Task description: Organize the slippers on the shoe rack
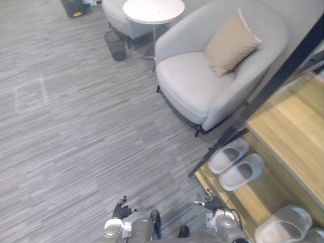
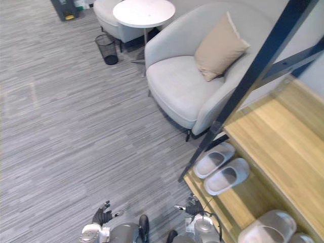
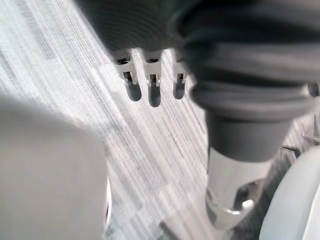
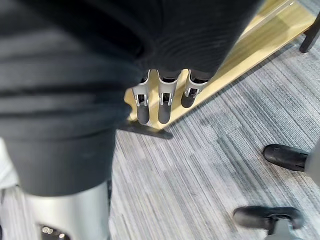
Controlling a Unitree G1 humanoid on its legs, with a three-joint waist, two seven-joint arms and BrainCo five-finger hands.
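At the near edge of the grey striped carpet, the left hand hangs over bare floor. Its fingers are straight and side by side, holding nothing. Beside it, the right hand is close to the near corner of the light wooden shoe rack with a dark metal frame. Its fingers are also straight, in a row and empty, hanging in front of the rack's low wooden edge.

On the rack's lower shelf, off to the right of that hand and apart from it, lies a pair of pale grey slippers, one partly out of view. Farther along the same shelf, a pair of pale grey slippers rests side by side, touching each other, well clear of both hands.

Past the rack stands a light grey rounded armchair with a beige square cushion leaning against its back. Behind that are a round white side table and a black mesh wastebasket.
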